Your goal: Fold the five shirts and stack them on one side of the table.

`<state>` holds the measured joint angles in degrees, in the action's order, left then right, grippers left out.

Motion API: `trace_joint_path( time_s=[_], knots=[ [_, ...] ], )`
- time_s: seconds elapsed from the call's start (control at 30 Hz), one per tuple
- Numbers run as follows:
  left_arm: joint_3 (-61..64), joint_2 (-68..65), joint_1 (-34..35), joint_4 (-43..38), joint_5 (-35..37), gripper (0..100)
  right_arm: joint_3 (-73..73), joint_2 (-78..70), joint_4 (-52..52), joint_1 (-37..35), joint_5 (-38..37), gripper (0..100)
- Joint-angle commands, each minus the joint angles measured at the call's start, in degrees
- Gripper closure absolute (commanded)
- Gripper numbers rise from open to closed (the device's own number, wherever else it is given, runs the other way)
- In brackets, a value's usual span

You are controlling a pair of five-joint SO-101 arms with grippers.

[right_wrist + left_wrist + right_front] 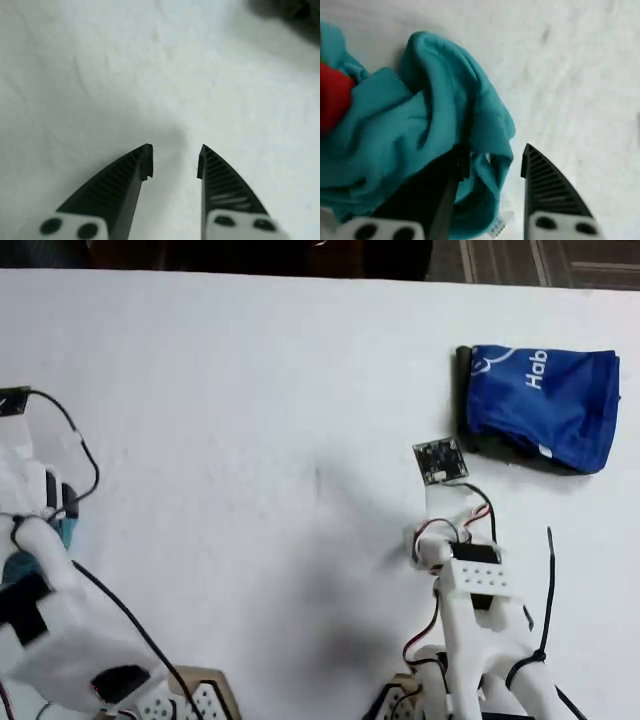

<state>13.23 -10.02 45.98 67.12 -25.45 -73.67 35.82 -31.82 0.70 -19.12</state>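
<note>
A folded blue shirt (540, 405) lies at the table's far right, on top of a dark shirt (466, 380) whose edge sticks out. A blur of that dark shirt (295, 12) sits in a corner of the right wrist view. My right gripper (175, 146) is open over bare white table, a little nearer than the stack. A crumpled teal shirt (420, 125) lies at the left edge of the table, with a bit of red cloth (332, 97) beside it. My left gripper (495, 148) is open over it, one finger (445, 185) on the teal cloth and the shirt's edge between the fingers.
The white table (250, 400) stretches between the two arms. The left arm (40, 610) stands at the left edge, partly hiding the teal shirt (68, 532). The right arm (470, 575) stands at the front right with black cables (548, 580) beside it.
</note>
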Motion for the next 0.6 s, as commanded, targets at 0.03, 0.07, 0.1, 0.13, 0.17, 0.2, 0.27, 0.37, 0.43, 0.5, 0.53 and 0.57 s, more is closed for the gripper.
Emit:
trace_joint_path(
  time_s=[0.03, 0.07, 0.1, 0.13, 0.17, 0.2, 0.27, 0.37, 0.43, 0.5, 0.53, 0.57],
  knots=[
    [-7.8, -7.4, 0.2, 0.9, 2.3, 82, 0.2, 1.1, 0.9, -0.2, 0.4, 84.4],
    [-9.1, -8.8, -0.3, 1.1, 2.4, 82, 0.2, 1.1, 0.9, -0.2, 0.4, 84.4],
    [-9.9, -9.8, -0.8, 1.6, 2.4, 82, 0.2, 1.1, 0.9, -0.2, 0.4, 84.4],
    [-10.9, -10.5, -1.4, 2.4, 2.5, 82, 0.2, 1.1, 0.9, -0.2, 0.4, 84.4],
    [-11.7, -11.1, -2.0, 3.6, 2.6, 84, 0.2, 1.1, 0.9, -0.2, 0.4, 84.4],
    [-12.6, -11.3, -2.8, 5.2, 2.6, 88, 0.2, 1.1, 0.9, -0.2, 0.4, 84.4],
    [-14.4, -11.0, -5.0, 8.4, 3.0, 99, 0.2, 1.1, 0.9, -0.2, 0.4, 84.4],
    [-17.7, -9.3, -9.2, 14.3, 6.6, 98, 0.2, 1.1, 0.9, -0.2, 0.4, 84.4],
    [-20.5, -7.3, -13.5, 18.1, 9.0, 97, 0.2, 1.1, 0.9, -0.2, 0.4, 84.4],
    [-24.0, -4.7, -18.9, 22.1, 10.8, 97, 0.2, 1.1, 0.9, -0.2, 0.5, 84.4],
    [-25.8, -3.3, -22.1, 23.9, 11.6, 97, 0.2, 1.1, 0.9, -0.2, 0.5, 84.4],
    [-27.8, -2.0, -25.3, 25.8, 12.5, 97, 0.2, 1.1, 0.9, -0.2, 0.5, 84.4]
  ],
)
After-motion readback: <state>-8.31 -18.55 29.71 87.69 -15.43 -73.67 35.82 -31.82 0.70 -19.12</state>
